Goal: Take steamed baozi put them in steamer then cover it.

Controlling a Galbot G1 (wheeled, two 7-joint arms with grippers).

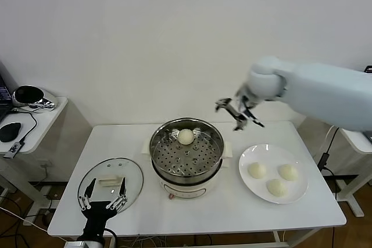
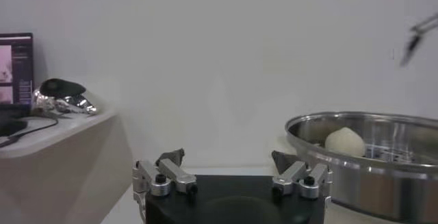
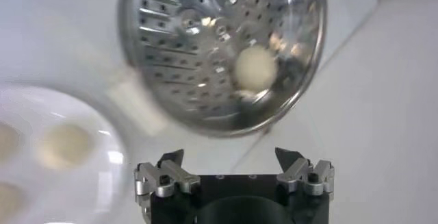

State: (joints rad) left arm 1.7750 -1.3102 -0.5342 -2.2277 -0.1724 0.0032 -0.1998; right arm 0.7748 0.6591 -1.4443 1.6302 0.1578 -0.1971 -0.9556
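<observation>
Glass lid [image 1: 110, 183] lies at the bench's [image 1: 203, 213] left, with the left end effector [image 1: 103, 194] wide open and empty above it. One bun [image 1: 185, 136] sits in the steamer [image 1: 186, 154]. Right end effector [image 1: 239, 114] hangs open, empty. Three buns [image 1: 273, 178] wait on the plate [image 1: 297, 193].

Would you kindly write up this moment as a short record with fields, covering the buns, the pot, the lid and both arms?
steamer: steel pot at the table's middle, uncovered
baozi in steamer: one, on the perforated tray toward the far side
baozi on plate: three on the white plate, right of the pot
glass lid: flat on the table, left of the pot
right tool: open and empty, raised behind the pot's right side
left tool: open and empty, raised above the lid's near edge
table: white
</observation>
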